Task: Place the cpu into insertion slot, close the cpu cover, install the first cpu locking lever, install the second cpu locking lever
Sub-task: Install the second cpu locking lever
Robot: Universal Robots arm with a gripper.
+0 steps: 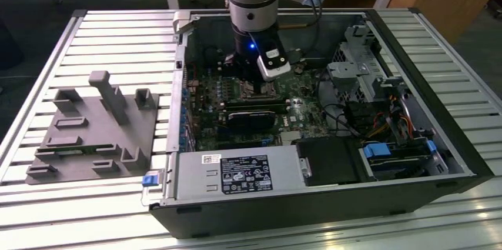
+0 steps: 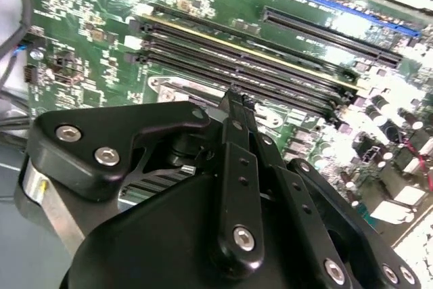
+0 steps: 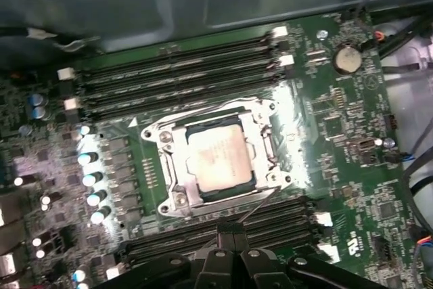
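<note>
In the first wrist view the cpu (image 3: 218, 160) lies flat in the insertion slot (image 3: 170, 179), its dull silver top showing. The cpu cover (image 3: 268, 141), a thin silver frame, lies down around it. A thin wire locking lever (image 3: 260, 204) slants up from the socket's edge toward my gripper (image 3: 226, 233). The gripper hovers just beside the socket over the memory slots. Its fingertips (image 2: 233, 96) are pressed together and I see nothing between them. In the exterior view the arm's wrist (image 1: 255, 44) stands upright over the socket area (image 1: 253, 89) inside the open computer case.
Long black memory slots (image 3: 176, 72) run along both sides of the socket. A black card (image 1: 253, 119), the power supply (image 1: 235, 173) and a drive cage (image 1: 353, 73) crowd the case. A grey fixture (image 1: 94, 132) sits on the slatted table at the exterior view's left.
</note>
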